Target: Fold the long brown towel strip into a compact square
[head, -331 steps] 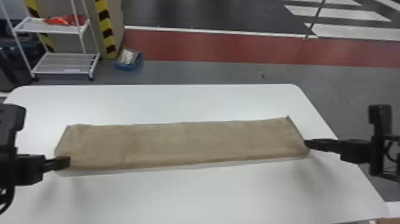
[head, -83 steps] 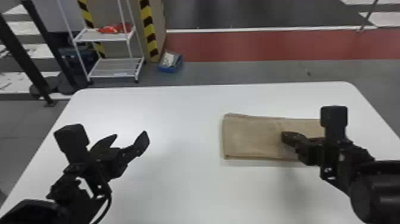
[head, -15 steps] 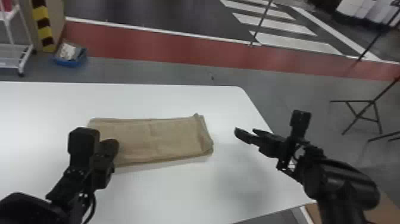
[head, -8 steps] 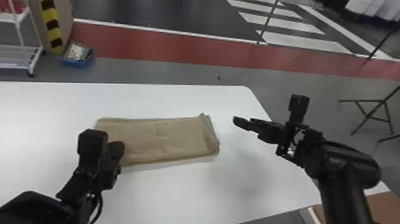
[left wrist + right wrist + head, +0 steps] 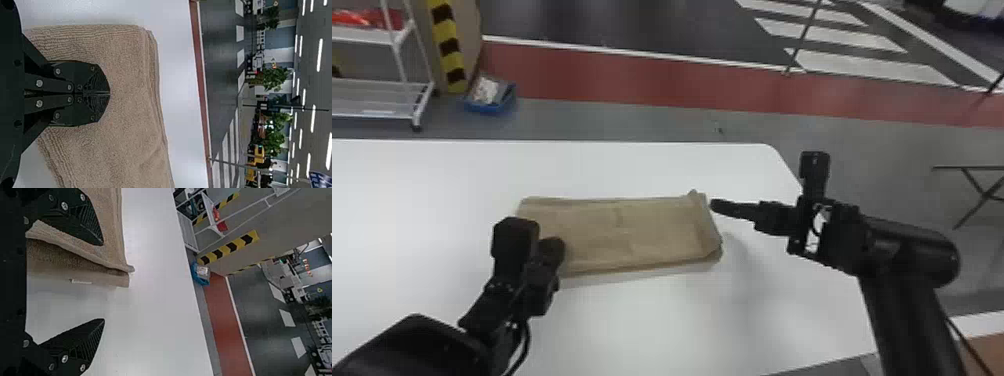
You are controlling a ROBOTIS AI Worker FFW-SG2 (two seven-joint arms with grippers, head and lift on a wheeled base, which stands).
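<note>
Closing in since half a second ago, the right claw (image 5: 103, 282) is nearing the right end of the brown towel (image 5: 632, 230), fingers spread, apparently preparing another fold. The left claw (image 5: 109, 94), fingers together, is resting over the opposite end. Already doubled, the towel is lying flat on the worktop (image 5: 682, 320), its long axis running left to right.

Brown towel (image 5: 632, 235), white table (image 5: 682, 310), yellow-black striped post (image 5: 449, 47) (hazard-style)
</note>
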